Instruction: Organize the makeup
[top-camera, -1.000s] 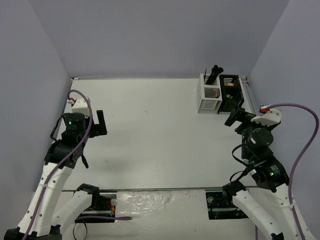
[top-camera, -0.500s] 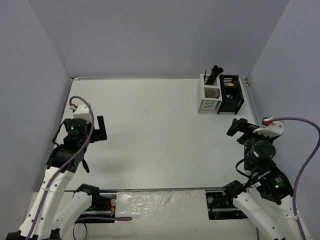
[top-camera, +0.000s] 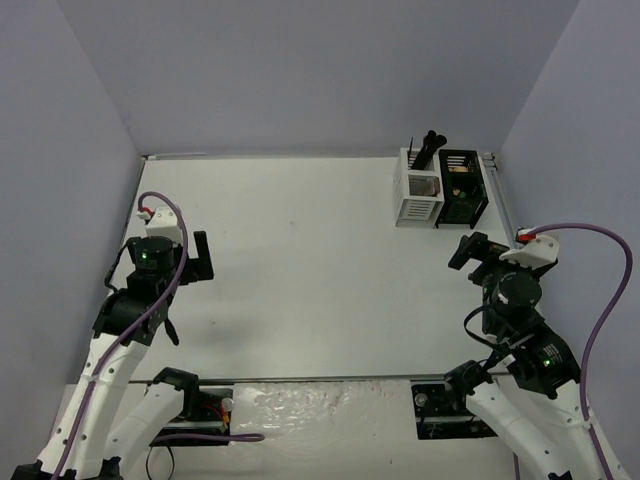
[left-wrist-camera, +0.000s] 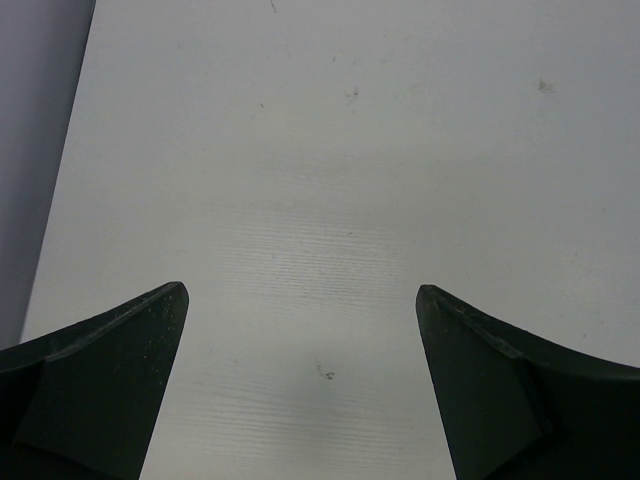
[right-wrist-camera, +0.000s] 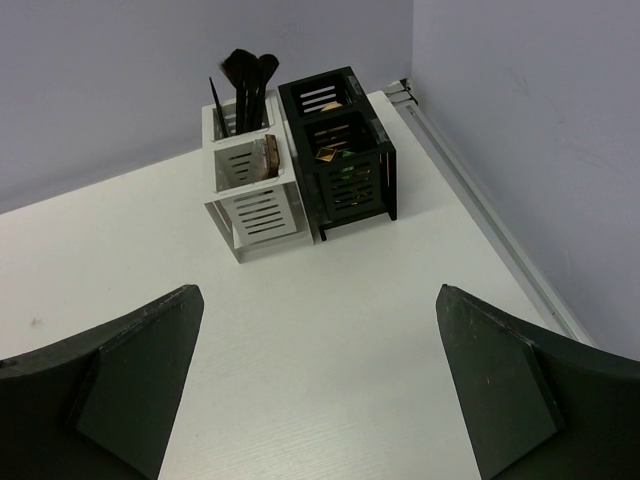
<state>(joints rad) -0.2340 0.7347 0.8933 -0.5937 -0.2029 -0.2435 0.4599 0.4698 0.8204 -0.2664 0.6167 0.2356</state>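
Left arm (top-camera: 128, 312) bent at the left side of the table (top-camera: 320, 260); left gripper (left-wrist-camera: 300, 300) hangs over bare tabletop, jaws spread wide, holding nothing. Right arm (top-camera: 522, 315) bent at the right side; right gripper (right-wrist-camera: 320, 298) also wide apart and empty, facing the far right corner. There the white organizer box (right-wrist-camera: 256, 200) and black organizer box (right-wrist-camera: 348, 165) stand touching. Black brushes (right-wrist-camera: 246, 78) stand upright in the white box's rear compartment, a pink-brown palette (right-wrist-camera: 267, 156) in its front one. Gold-toned items (right-wrist-camera: 330, 152) in the black box are too small to identify

Left tool (top-camera: 201, 256) and right tool (top-camera: 466, 250) have each drawn back toward the near edge of the table (top-camera: 330, 285)
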